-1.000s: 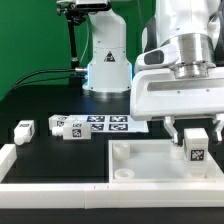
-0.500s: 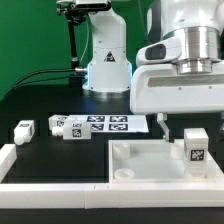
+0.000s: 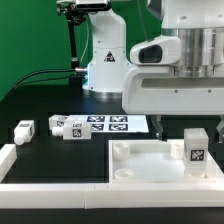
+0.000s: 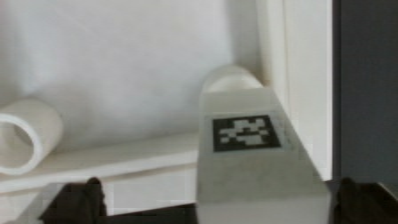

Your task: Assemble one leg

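Note:
A leg [image 3: 195, 145], a small white block with a tag on its front, stands upright in the corner of the large white tray-like panel [image 3: 150, 162] at the exterior view's right. My gripper [image 3: 180, 122] hangs just above it, open and empty; one dark finger [image 3: 159, 124] shows beside the leg. In the wrist view the leg [image 4: 249, 140] stands between my two fingertips [image 4: 75, 203], apart from both, but nearer the right one. Three more legs [image 3: 68, 128] [image 3: 23, 131] lie on the black table at the left.
The marker board [image 3: 112, 123] lies behind the panel. A white raised rail [image 3: 12, 158] runs along the left and front edges. The robot base [image 3: 107, 60] stands at the back. A round white boss [image 4: 25, 135] sits on the panel near the leg.
My gripper has let go of the leg, opened and risen, drifting slightly to the exterior view's left. The leg stays upright in the panel's corner.

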